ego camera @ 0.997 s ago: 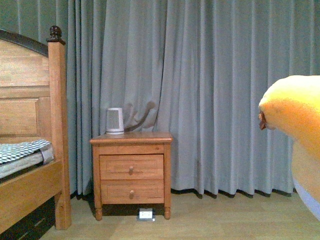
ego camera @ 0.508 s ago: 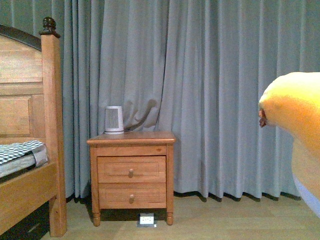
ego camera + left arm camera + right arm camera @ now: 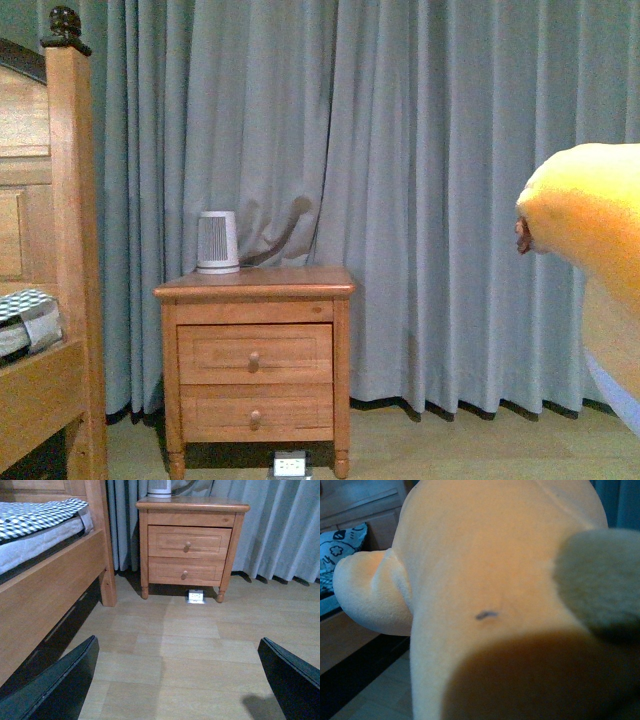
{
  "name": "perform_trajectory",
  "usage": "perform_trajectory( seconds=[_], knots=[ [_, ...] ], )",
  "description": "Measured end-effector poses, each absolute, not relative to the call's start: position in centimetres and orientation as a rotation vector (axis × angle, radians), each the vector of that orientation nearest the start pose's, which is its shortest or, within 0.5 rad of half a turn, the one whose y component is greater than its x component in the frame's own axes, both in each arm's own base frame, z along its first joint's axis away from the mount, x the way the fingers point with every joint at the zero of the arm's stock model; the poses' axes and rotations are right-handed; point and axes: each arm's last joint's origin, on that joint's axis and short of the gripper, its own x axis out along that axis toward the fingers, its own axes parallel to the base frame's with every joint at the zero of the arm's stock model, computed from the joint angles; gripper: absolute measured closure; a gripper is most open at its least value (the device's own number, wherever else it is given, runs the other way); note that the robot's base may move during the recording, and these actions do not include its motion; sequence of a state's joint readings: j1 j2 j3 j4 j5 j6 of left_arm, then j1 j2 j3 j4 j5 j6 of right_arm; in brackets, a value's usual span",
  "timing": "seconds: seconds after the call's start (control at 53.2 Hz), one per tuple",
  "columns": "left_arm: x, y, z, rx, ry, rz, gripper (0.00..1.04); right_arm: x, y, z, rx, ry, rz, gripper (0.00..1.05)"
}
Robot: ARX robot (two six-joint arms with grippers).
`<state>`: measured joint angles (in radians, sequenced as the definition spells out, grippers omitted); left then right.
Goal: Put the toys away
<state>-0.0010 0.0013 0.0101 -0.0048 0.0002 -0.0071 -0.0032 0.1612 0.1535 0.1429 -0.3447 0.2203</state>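
Status: not done. The plush toy [image 3: 590,230] is up in the air at the far right of the front view, not in or on anything. Nothing is visibly stowed. Left to do, my read: pick a spot, carry it there, let go.

Left to right:
- bed [image 3: 45,395]: wooden frame with checked bedding [image 3: 35,517] on the mattress. No toy on the part that shows.
- left pincer [image 3: 177,642]: 2 dark fingers [image 3: 60,685] spread wide, nothing between them, only bare floor [image 3: 190,625] beneath.
- nightstand [image 3: 345,380]: 2 drawers [image 3: 290,352], both closed, contents hidden. The top carries 1 small white slatted device [image 3: 217,243]. A small white box [image 3: 290,464] sits on the floor under it, between the front legs.
- curtain [image 3: 440,200]: runs behind everything.
- plush toy again: it fills the right wrist view, orange-yellow fabric close to the lens. The right pincer is hidden by it, so I can't tell how wide it stands or where it grips. Probably that arm carries the toy, since it hangs on that side, but that is inference only.

Containers: only the 2 drawers. No bin or basket in view.
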Motion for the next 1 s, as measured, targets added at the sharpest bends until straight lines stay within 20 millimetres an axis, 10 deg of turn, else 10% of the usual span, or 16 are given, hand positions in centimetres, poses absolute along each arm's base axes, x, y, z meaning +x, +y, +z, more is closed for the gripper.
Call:
perform_trajectory(
  seconds=[0.997],
  knots=[
    [9.71,-0.01,16.64,-0.007,-0.004,-0.002,0.06,9.91,0.94,21.67,0.194,-0.095,0.353,0.84]
  ],
)
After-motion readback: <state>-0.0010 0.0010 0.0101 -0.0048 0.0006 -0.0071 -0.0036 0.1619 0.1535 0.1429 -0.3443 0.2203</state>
